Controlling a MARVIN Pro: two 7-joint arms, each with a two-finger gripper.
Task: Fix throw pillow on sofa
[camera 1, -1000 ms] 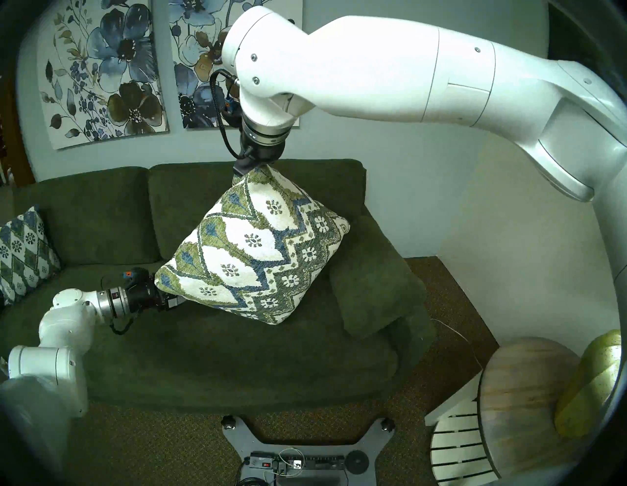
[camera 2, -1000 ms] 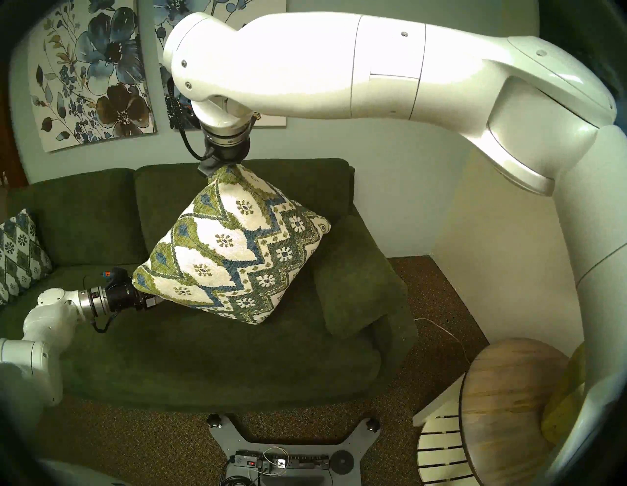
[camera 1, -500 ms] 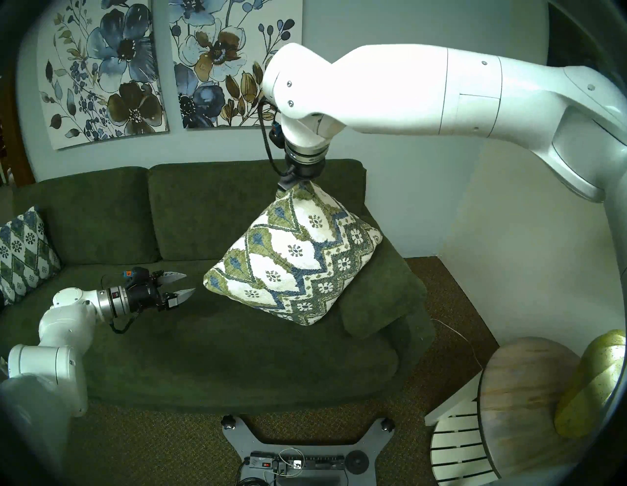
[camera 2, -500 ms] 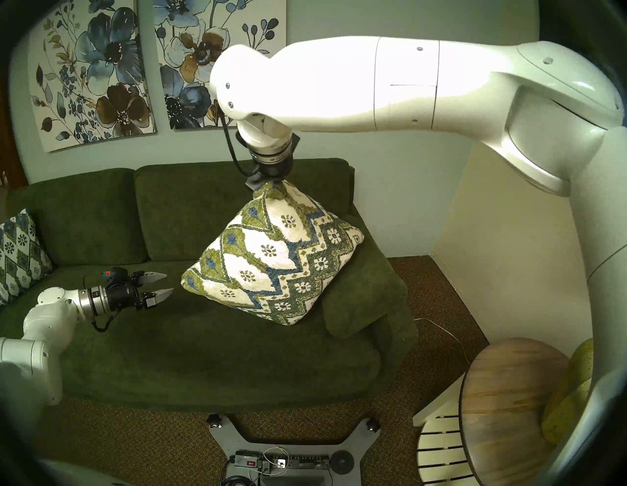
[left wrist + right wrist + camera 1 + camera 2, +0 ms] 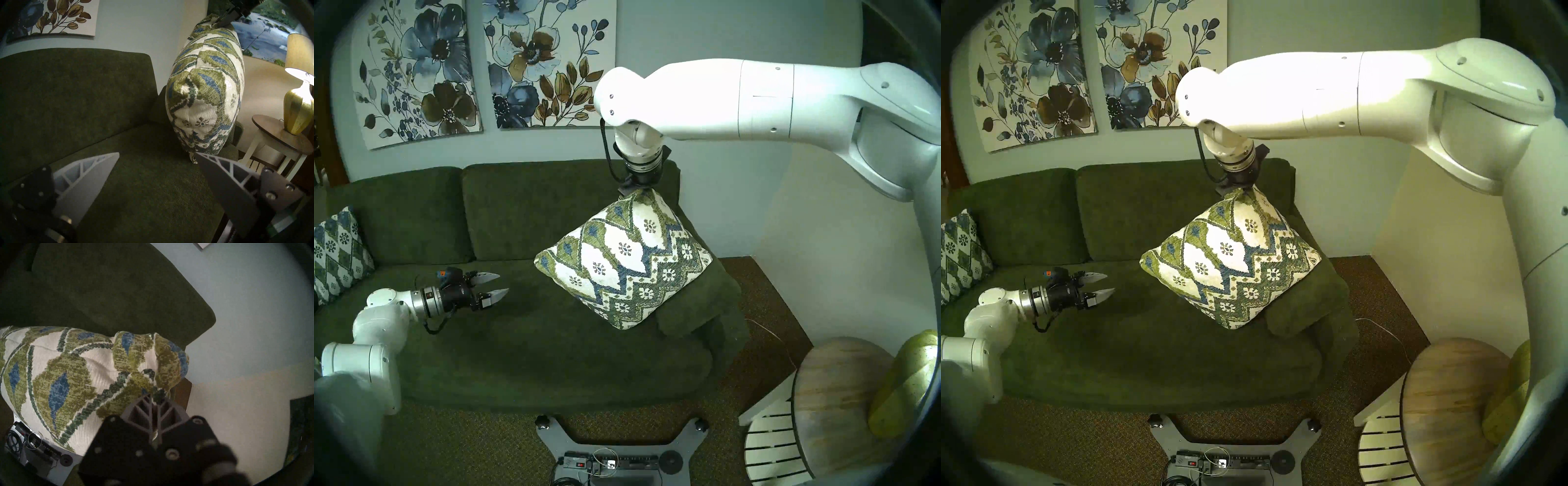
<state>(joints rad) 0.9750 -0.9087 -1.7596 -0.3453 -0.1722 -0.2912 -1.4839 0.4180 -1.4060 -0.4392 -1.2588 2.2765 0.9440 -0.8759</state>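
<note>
The throw pillow point(image 5: 624, 259) point(image 5: 1231, 263), cream with green-and-blue zigzag bands and flower medallions, hangs by its top corner at the right end of the dark green sofa point(image 5: 504, 339) point(image 5: 1117, 339). Its lower right side lies against the sofa's right armrest. My right gripper point(image 5: 640, 189) point(image 5: 1239, 191) point(image 5: 151, 395) is shut on the pillow's top corner. My left gripper point(image 5: 502, 284) point(image 5: 1109, 284) point(image 5: 157, 155) is open and empty above the seat, left of the pillow point(image 5: 203, 88) and apart from it. The right wrist view shows the pillow point(image 5: 59, 382) below the shut fingers.
A bluer diamond-lattice pillow point(image 5: 336, 253) leans at the sofa's left end. A round wooden side table point(image 5: 836, 404) with a yellow lamp point(image 5: 297, 110) stands to the right. My base plate point(image 5: 619, 451) sits on the carpet in front. Flower paintings point(image 5: 415, 71) hang on the wall.
My left gripper stayed open and in place. My right arm carried the pillow to the right and a little down, to the sofa's right armrest.
</note>
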